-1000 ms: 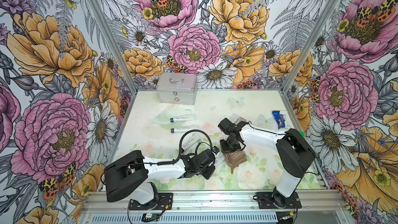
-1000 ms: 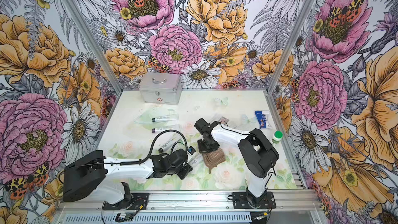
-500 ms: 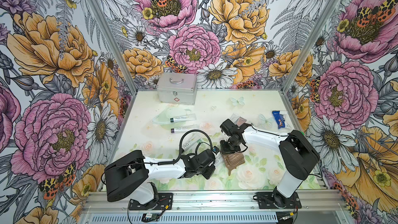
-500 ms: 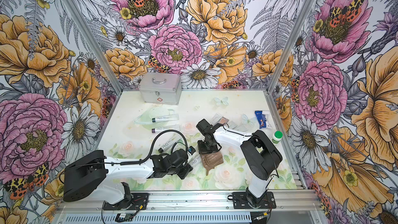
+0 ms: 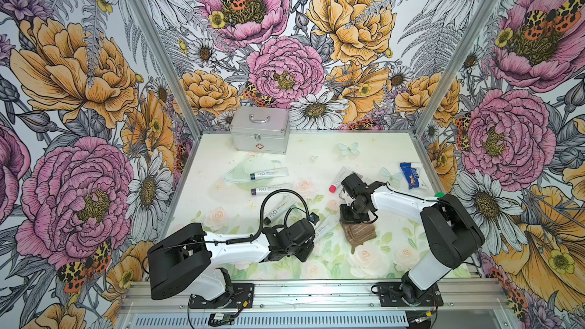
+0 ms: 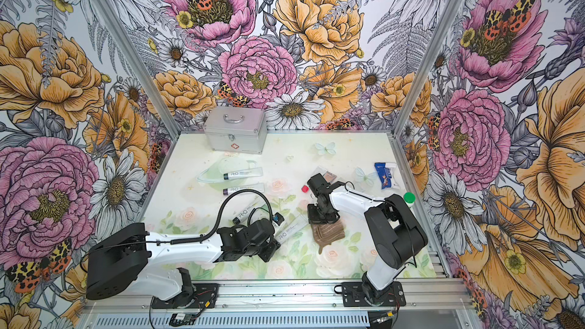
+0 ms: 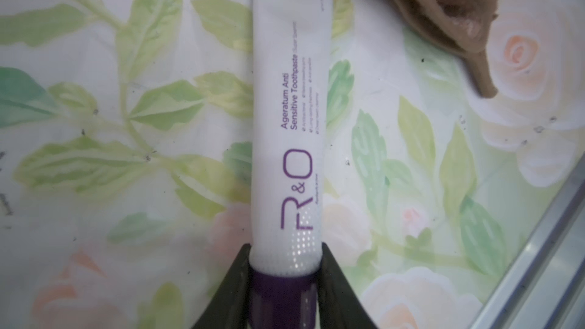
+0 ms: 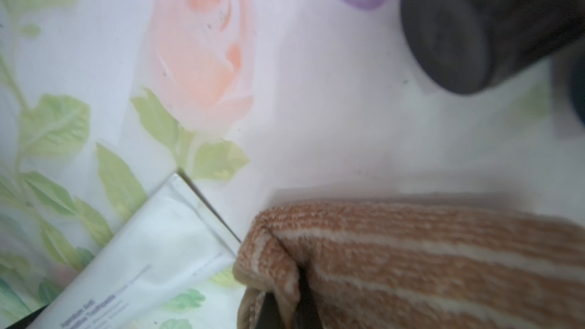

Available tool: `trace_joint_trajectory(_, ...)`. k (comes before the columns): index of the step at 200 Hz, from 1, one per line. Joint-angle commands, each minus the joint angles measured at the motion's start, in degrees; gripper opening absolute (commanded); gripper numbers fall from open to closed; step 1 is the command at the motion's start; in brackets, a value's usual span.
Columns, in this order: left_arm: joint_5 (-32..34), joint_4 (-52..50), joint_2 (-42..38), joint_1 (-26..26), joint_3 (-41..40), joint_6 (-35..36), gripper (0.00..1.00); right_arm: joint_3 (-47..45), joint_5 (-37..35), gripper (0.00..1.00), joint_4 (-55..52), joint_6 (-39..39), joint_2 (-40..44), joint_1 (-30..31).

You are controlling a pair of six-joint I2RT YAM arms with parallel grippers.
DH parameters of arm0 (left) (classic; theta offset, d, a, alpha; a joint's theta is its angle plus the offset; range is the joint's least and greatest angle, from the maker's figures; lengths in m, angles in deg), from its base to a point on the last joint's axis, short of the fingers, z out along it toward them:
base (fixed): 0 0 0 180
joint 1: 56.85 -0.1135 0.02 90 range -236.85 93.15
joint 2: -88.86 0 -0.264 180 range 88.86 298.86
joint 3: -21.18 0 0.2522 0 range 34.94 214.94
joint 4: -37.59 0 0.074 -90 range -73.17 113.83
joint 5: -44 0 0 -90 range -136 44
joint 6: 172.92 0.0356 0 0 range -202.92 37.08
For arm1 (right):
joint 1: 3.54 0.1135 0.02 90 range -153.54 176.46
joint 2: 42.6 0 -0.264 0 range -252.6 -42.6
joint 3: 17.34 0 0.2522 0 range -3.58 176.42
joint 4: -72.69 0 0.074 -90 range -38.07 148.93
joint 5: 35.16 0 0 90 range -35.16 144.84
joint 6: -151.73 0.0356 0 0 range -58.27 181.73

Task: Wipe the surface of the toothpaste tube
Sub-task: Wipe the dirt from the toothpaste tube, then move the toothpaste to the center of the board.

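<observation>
L end effector [image 7: 285,257] clamps narrow on cap end of toothpaste tube [image 7: 291,106]; tube lies on bench [image 7: 95,58]. R end effector [image 8: 286,299] pinches striped cloth [image 8: 411,248], just beside tube's crimped end; contact unclear. Status: both grips made; wipe along tube body appears pending.

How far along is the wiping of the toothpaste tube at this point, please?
Done: the left pincer is shut on the toothpaste tube at its purple cap, and the right pincer is shut on the striped brown cloth. In hand: the cloth sits beside the tube's flat crimped end, contact unclear. Left: the wipe along the printed white body, which the cloth does not yet cover.
</observation>
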Motion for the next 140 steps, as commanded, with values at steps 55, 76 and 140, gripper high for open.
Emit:
trace_joint_trajectory(55, 3.91, -3.49, 0.07, -5.93, 3.7, -2.44, 0.35, -5.45, -0.27, 0.0, -5.16, 2.97, 10.02, 2.7)
trace_joint_trajectory(76, 2.87, -3.7, 3.28, -8.59, 6.91, -0.85, 0.35, -4.99, -0.18, 0.0, -5.15, 3.51, 10.41, 3.83)
trace_joint_trajectory(140, -0.48, -6.26, 15.95, -18.33, 22.11, 4.02, 0.36, -4.06, -0.33, 0.0, -5.06, 3.99, 11.29, 5.76)
